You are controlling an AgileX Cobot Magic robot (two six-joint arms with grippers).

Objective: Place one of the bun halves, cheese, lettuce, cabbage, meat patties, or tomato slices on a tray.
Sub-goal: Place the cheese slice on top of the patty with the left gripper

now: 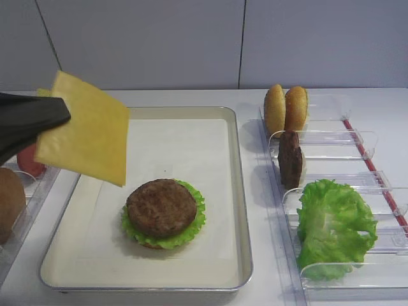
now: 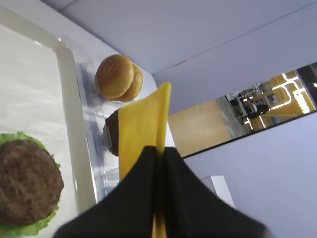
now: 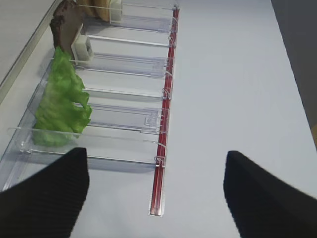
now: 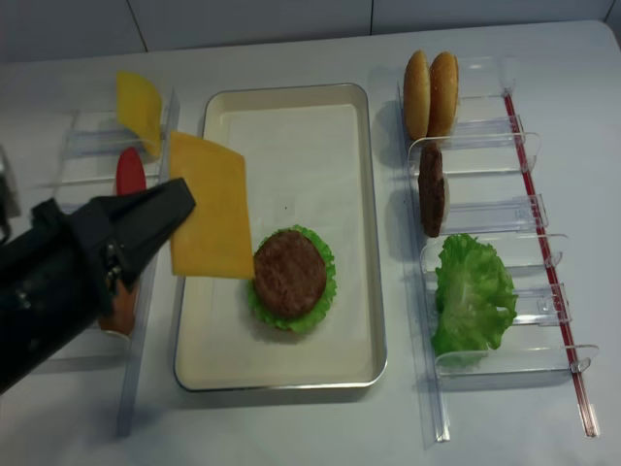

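Cheese [image 1: 86, 131] was in the air, pinched by one edge in the closed left end effector [image 1: 57, 115], hanging over the tray's [image 1: 236, 191] left rim, up and left of the stack. The wrist view showed the jaws clamped tight on the slice [image 2: 143, 124], edge-on.

Step in hand, as I read it: carrying the cheese to the stack. The stack sat front-centre on the tray: patty [image 1: 161, 207] on lettuce [image 1: 191, 223], with what looked like a bun edge just showing underneath. Next move calls for shifting right and toward the front until the slice is over the patty, laying it flat from near-vertical, lowering, then releasing. The slice was held at one edge, so it could flop or land off-centre.

Right end effector [image 3: 156, 193] was open, empty, hovering over the bench [image 3: 237, 74] beside the right rack [image 3: 124, 119].

Counts:
- cheese: 2, one gripped, one spare slice [image 4: 141, 107] in the left rack
- patties: 2, one on the stack, one upright [image 1: 291, 158] in the right rack
- lettuce: 2, one under the patty, one loose leaf [image 1: 335, 226] in the rack
- bun halves: 2 upright [image 1: 285, 108] in the right rack, plus one brown bun [image 1: 9, 204] partly visible at left
- tomato: 1 [image 4: 130, 171], left rack
- tray: 1
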